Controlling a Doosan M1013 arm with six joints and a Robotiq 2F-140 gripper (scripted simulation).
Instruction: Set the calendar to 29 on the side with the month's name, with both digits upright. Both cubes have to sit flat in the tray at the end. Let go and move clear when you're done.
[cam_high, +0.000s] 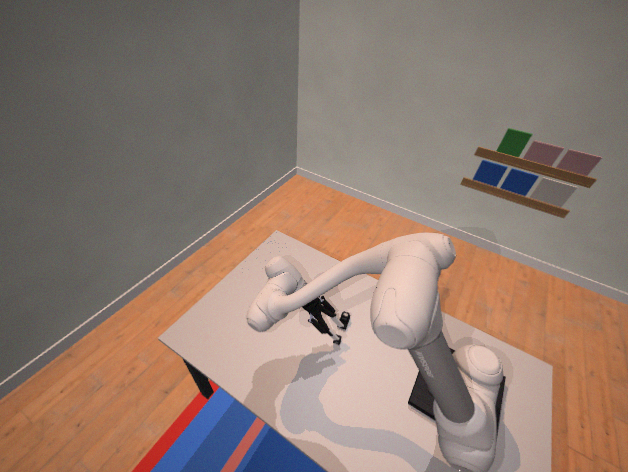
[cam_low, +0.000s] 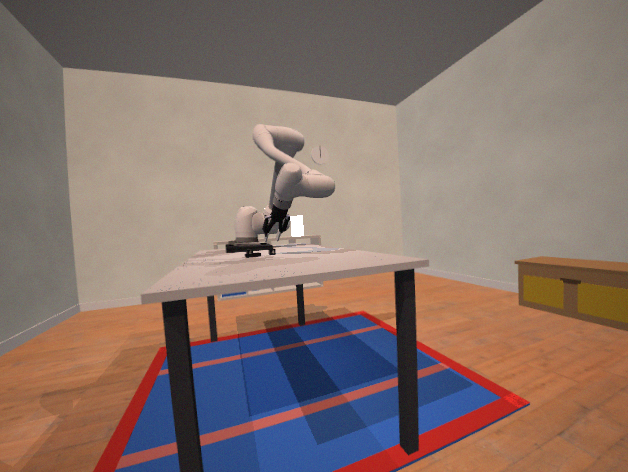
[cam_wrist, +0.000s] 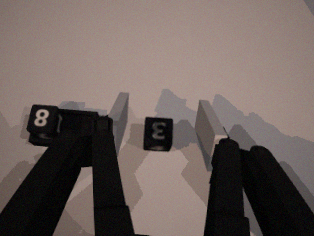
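In the wrist view a black cube showing a white 3 (cam_wrist: 158, 134), turned upside down, lies on the pale table top between my two fingertips, with a gap on each side. My gripper (cam_wrist: 162, 110) is open and touches nothing. A second black cube showing an 8 (cam_wrist: 41, 121) sits to the left, against a dark low block (cam_wrist: 79, 121) that my left finger partly hides; I cannot tell if that block is the tray. In the top view my gripper (cam_high: 328, 328) hangs low over the table's middle, with a small dark cube (cam_high: 345, 317) beside it.
The arm's black base plate (cam_high: 428, 395) stands at the table's near right. The table's edges are well away from the cubes. A blue and red rug (cam_low: 304, 385) lies under the table, and a wooden cabinet (cam_low: 573, 291) stands at the far right.
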